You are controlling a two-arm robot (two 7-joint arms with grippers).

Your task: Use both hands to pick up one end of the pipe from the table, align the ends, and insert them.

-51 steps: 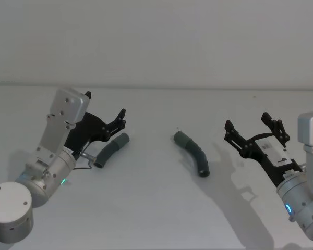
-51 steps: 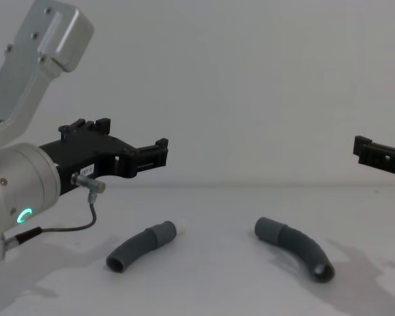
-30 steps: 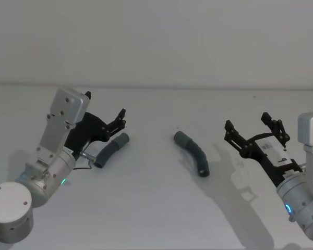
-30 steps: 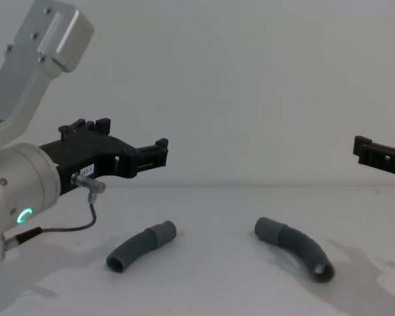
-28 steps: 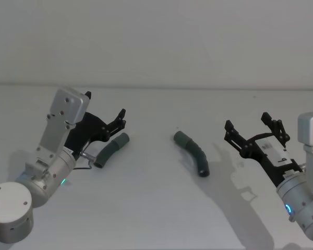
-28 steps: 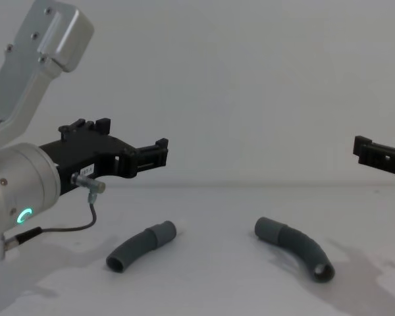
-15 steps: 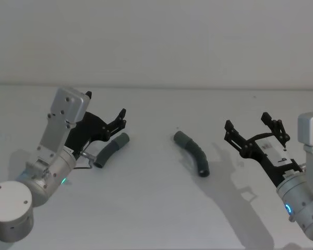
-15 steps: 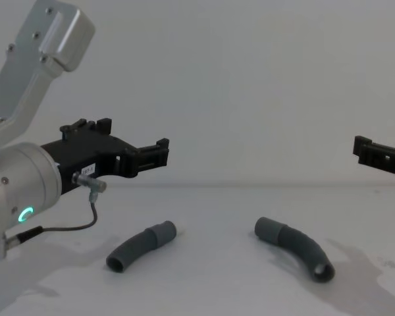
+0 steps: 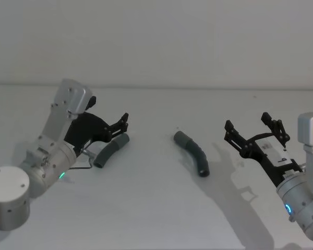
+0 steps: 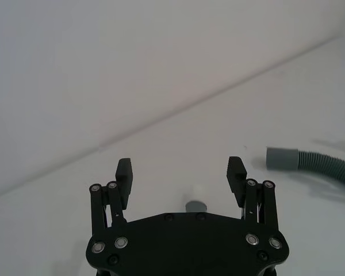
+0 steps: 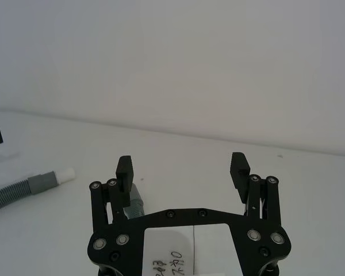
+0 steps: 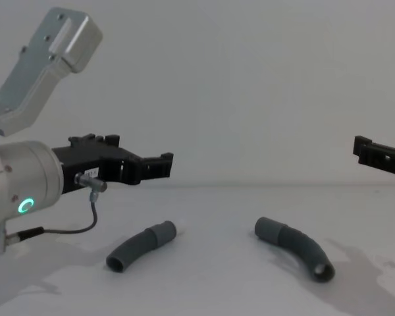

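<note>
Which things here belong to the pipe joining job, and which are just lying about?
Job: white-tipped pipe piece; collared pipe piece; left gripper and right gripper, both open; table.
Just there: wall behind.

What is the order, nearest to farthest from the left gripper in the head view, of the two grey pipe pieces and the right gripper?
1. The left pipe piece, right by the left gripper.
2. The right pipe piece, in the middle.
3. The right gripper, far right.
</note>
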